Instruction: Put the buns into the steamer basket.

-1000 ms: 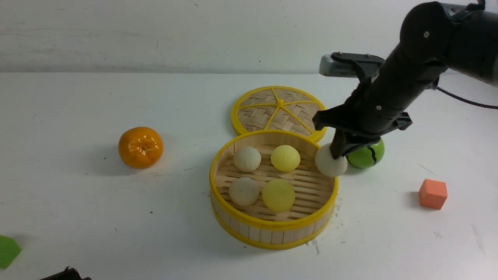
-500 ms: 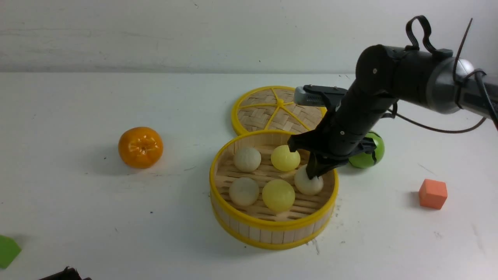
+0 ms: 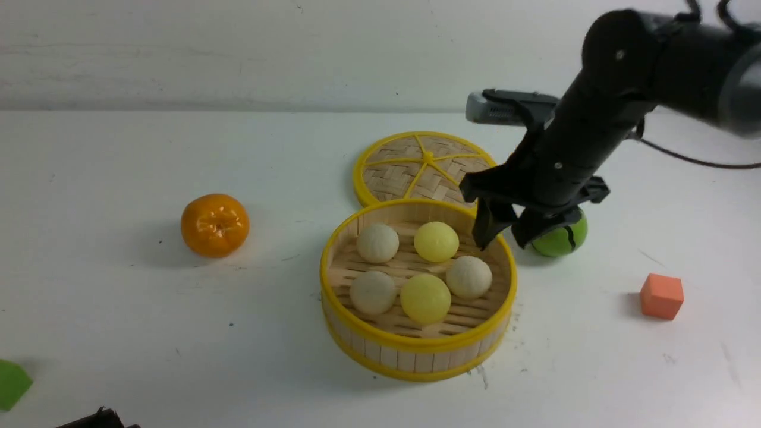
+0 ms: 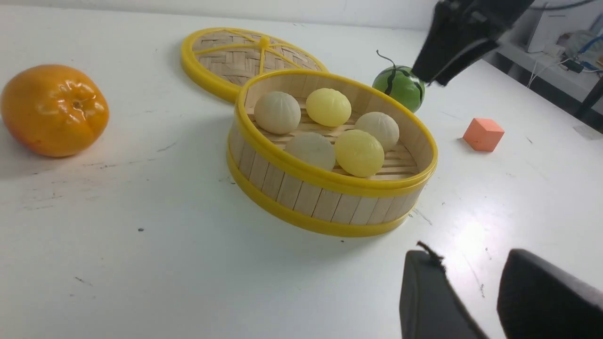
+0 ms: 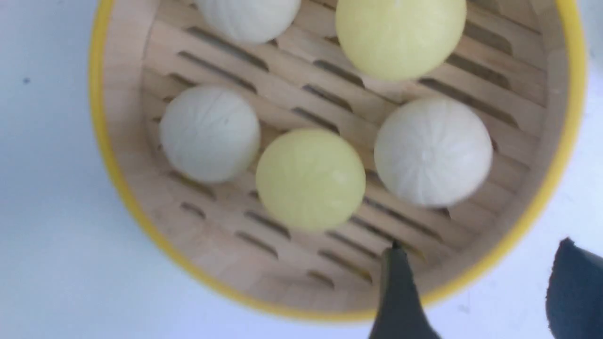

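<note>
Front view: white matte table (image 3: 119,333) w/ small scuffs, plain pale wall behind. Steamer basket (image 3: 416,356) centre frame, round, bamboo slat floor, wood wall, yellow rims. 5 buns (image 3: 469,277) inside: 3 off-white pleated, 2 smooth pale yellow. 1 woven lid (image 3: 425,166) flat just behind basket, touching its rim. 1 glossy orange (image 3: 214,224) mid-left, 1 green striped ball (image 3: 562,236) right of basket, 1 orange cube (image 3: 661,296) lower right, green scrap at lower-left edge. Right gripper (image 3: 505,230) above basket's right rim, jaws apart, holding nothing.

Left wrist view: same white top, bench clutter upper right. Basket (image 4: 330,207) centre, all 5 buns (image 4: 380,130) in it. Left gripper (image 4: 471,292) lower right, fingers apart w/ gap between, empty.

Right wrist view: blurred top-down. Basket (image 5: 108,155) fills frame; 5 buns (image 5: 432,150) on slats, 2 cut off at top edge. Right gripper (image 5: 476,292) at bottom right, dark fingers spread wide over rim, nothing between.
</note>
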Robot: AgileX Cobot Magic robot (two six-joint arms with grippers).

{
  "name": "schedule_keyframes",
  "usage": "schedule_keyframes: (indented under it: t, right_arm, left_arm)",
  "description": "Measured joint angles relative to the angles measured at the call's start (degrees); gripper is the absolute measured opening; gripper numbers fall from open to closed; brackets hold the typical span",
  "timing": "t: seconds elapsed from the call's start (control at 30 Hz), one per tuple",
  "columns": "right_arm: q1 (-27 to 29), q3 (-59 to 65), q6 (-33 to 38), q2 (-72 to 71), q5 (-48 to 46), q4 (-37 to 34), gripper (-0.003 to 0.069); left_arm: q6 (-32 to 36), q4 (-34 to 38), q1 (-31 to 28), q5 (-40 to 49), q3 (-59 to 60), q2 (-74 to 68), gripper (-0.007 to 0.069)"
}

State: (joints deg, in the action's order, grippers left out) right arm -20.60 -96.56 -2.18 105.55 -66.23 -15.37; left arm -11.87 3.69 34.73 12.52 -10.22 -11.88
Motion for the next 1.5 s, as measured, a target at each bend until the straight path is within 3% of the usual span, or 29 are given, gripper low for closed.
schedule_keyframes:
  t: [0.03, 0.17, 0.2, 0.23, 0.37, 0.57, 0.93, 1.07, 1.1, 1.13, 1.17, 1.27, 1.3, 1.37, 1.5]
  right_arm:
    - [-0.1, 0.1, -0.2, -0.6, -0.4, 0.2, 0.0388]
    - [-4.9, 4.3, -5.4, -14.2, -4.0, 5.7, 0.0196]
    - [-4.9, 4.7, -5.8, -14.8, -3.9, 5.9, 0.0196]
    - [-7.2, 8.1, -8.7, -19.3, -4.4, 8.1, 0.0115]
    - [-11.1, 16.0, -15.4, -28.7, -5.1, 13.3, -0.0006]
    - [-12.4, 25.0, -19.7, -40.3, -5.7, 15.4, -0.002]
    - [-12.3, 26.3, -19.9, -50.0, -5.8, 15.7, -0.0018]
    - [-5.3, 31.5, -12.8, -58.1, -2.5, 12.8, -0.0018]
    - [-0.3, 37.1, -3.9, -65.1, 2.1, 10.2, -0.0018]
    - [0.4, 37.9, -2.9, -65.1, 2.7, 10.2, -0.0018]
    - [4.7, 44.0, 4.1, -71.4, 7.4, 7.8, -0.0018]
    - [11.7, 59.7, 15.3, -85.6, 20.4, 5.6, -0.0018]
    - [12.0, 59.7, 15.8, -86.4, 21.2, 5.6, -0.0018]
    - [14.4, 71.6, 19.6, -95.0, 30.4, 4.3, -0.0018]
    - [15.4, 83.2, 18.7, -102.4, 37.0, 2.2, -0.0018]
  left_arm:
    - [0.0, 0.0, 0.0, 0.0, 0.0, 0.0, 0.0227]
    - [0.0, 0.0, 0.0, 0.0, 0.0, 0.0, 0.023]
    - [0.0, 0.0, 0.0, 0.0, 0.0, 0.0, 0.0231]
    - [0.0, 0.0, 0.0, 0.0, 0.0, 0.0, 0.0234]
    - [0.0, 0.0, 0.0, 0.0, 0.0, 0.0, 0.0236]
    - [0.0, 0.0, 0.0, 0.0, 0.0, 0.0, 0.0237]
    - [0.0, 0.0, 0.0, 0.0, 0.0, 0.0, 0.0237]
    - [0.0, 0.0, 0.0, 0.0, 0.0, 0.0, 0.0237]
    - [0.0, 0.0, 0.0, 0.0, 0.0, 0.0, 0.0237]
    - [0.0, 0.0, 0.0, 0.0, 0.0, 0.0, 0.0237]
    - [0.0, 0.0, 0.0, 0.0, 0.0, 0.0, 0.0237]
    - [0.0, 0.0, 0.0, 0.0, 0.0, 0.0, 0.0237]
    - [0.0, 0.0, 0.0, 0.0, 0.0, 0.0, 0.0237]
    - [0.0, 0.0, 0.0, 0.0, 0.0, 0.0, 0.0237]
    - [0.0, 0.0, 0.0, 0.0, 0.0, 0.0, 0.0237]
